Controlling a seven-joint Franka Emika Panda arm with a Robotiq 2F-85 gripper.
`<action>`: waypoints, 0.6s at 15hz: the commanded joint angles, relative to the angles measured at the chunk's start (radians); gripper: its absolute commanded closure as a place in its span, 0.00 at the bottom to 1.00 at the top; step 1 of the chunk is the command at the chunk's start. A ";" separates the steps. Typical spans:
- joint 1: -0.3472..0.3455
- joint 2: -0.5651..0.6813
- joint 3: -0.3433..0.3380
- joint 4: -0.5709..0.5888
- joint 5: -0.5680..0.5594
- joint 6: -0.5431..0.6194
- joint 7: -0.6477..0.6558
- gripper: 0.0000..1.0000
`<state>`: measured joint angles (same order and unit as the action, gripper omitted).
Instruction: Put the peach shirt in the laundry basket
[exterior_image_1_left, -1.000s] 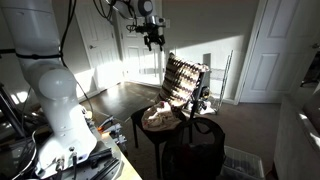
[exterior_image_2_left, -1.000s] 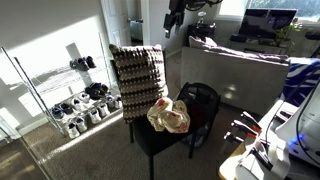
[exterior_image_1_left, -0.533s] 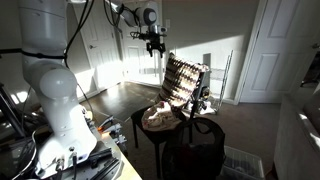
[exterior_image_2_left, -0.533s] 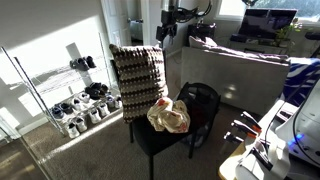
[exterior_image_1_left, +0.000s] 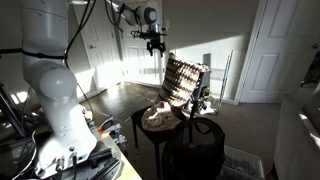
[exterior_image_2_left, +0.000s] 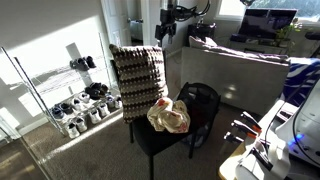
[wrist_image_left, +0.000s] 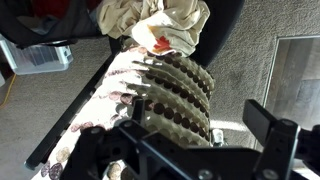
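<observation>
A crumpled peach and cream shirt (exterior_image_1_left: 158, 117) lies on the seat of a dark chair, shown in both exterior views (exterior_image_2_left: 168, 116). In the wrist view it sits at the top (wrist_image_left: 160, 25). A dark laundry basket (exterior_image_2_left: 202, 100) stands right beside the chair, also seen in an exterior view (exterior_image_1_left: 205, 140). My gripper (exterior_image_1_left: 154, 42) hangs high in the air above the chair's patterned backrest (exterior_image_1_left: 185, 82), far from the shirt; it also shows in an exterior view (exterior_image_2_left: 166, 27). In the wrist view its fingers (wrist_image_left: 190, 140) are spread apart and hold nothing.
A wire shoe rack (exterior_image_2_left: 75, 95) stands by the wall. A clear plastic bin (exterior_image_1_left: 240, 160) sits on the floor near the chair. A grey sofa (exterior_image_2_left: 240, 70) is behind the basket. White doors (exterior_image_1_left: 270, 50) line the back wall.
My gripper dropped slightly and shifted toward the chair's backrest a second ago, then stayed nearly still. The shirt and basket have not moved.
</observation>
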<state>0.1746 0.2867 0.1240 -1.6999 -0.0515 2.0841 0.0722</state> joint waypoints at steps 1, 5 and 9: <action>-0.002 0.025 0.006 -0.005 0.022 0.029 -0.009 0.00; 0.002 0.061 0.003 -0.027 0.014 0.098 0.001 0.00; 0.003 0.106 -0.014 -0.066 -0.007 0.128 0.013 0.00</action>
<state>0.1754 0.3797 0.1236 -1.7229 -0.0465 2.1798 0.0722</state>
